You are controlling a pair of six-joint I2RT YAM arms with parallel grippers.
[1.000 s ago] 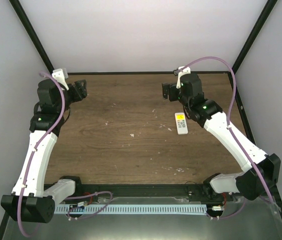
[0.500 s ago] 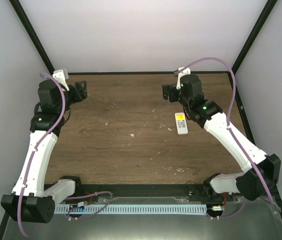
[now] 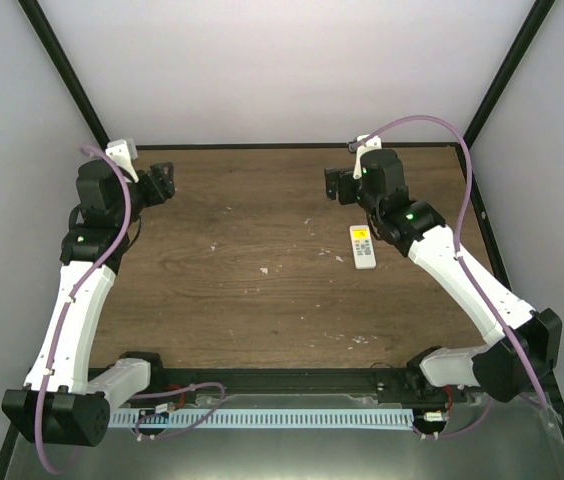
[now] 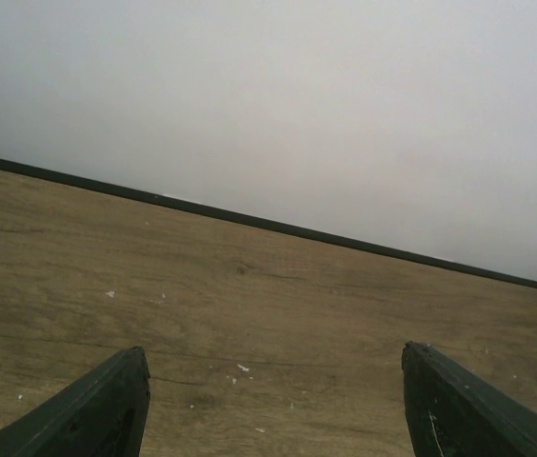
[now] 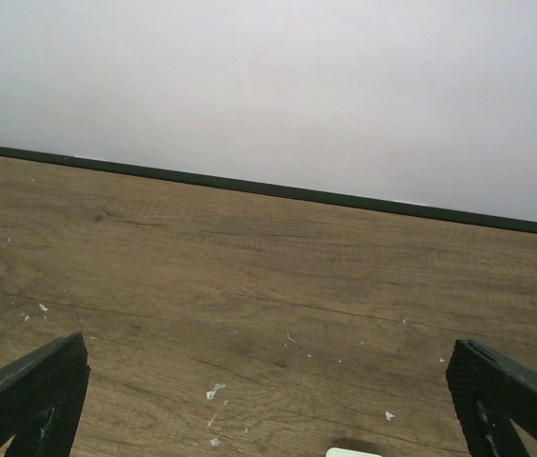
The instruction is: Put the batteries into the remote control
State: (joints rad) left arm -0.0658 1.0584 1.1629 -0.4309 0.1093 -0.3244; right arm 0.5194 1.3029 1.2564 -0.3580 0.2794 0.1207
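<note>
The white remote control (image 3: 363, 246) lies on the wooden table right of centre, with an orange-yellow patch at its far end. Only its white edge shows at the bottom of the right wrist view (image 5: 352, 452). No loose orange or purple battery shows in any view. My right gripper (image 3: 337, 185) hovers open and empty just behind and left of the remote; in its wrist view (image 5: 268, 343) the fingers stand wide apart over bare wood. My left gripper (image 3: 162, 180) is open and empty at the far left of the table, its jaws also wide apart in its wrist view (image 4: 273, 352).
Pale specks of chipped wood (image 3: 265, 269) dot the tabletop (image 3: 242, 300). A black frame rail (image 3: 292, 146) runs along the back edge against the white wall, with black posts at the back corners. A white slotted strip (image 3: 282, 418) lies in front of the arm bases.
</note>
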